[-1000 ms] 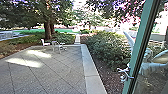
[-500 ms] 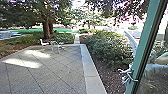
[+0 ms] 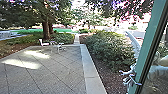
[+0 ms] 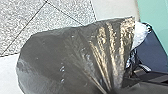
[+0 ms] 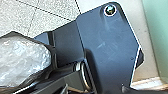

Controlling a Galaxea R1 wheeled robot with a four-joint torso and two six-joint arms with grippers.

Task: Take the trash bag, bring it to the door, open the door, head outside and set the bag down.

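The door [image 3: 147, 55] shows its green frame and glass at the right of the head view, with the paved yard [image 3: 50, 72] in sight beside it. In the left wrist view the dark trash bag [image 4: 57, 57] is large and bulging. Its folds run together at my left gripper [image 4: 109, 90], which is shut on the gathered plastic. Whitish, crinkled plastic of the bag [image 5: 22, 61] shows in the right wrist view, next to the robot's dark plate. How my right gripper stands cannot be made out.
A pale stone border [image 3: 88, 70] edges the paving, with a bush [image 3: 107, 50] to its right. Chairs [image 3: 56, 46] stand at the yard's far edge, near a tree trunk [image 3: 46, 31]. White curved shapes [image 3: 135, 43] lie by the door frame; what they are is unclear.
The door's green edge has moved right in the head view, along with the pale shapes beside it. The yard shifted slightly at first, from the camera's own motion, then stayed nearly the same.
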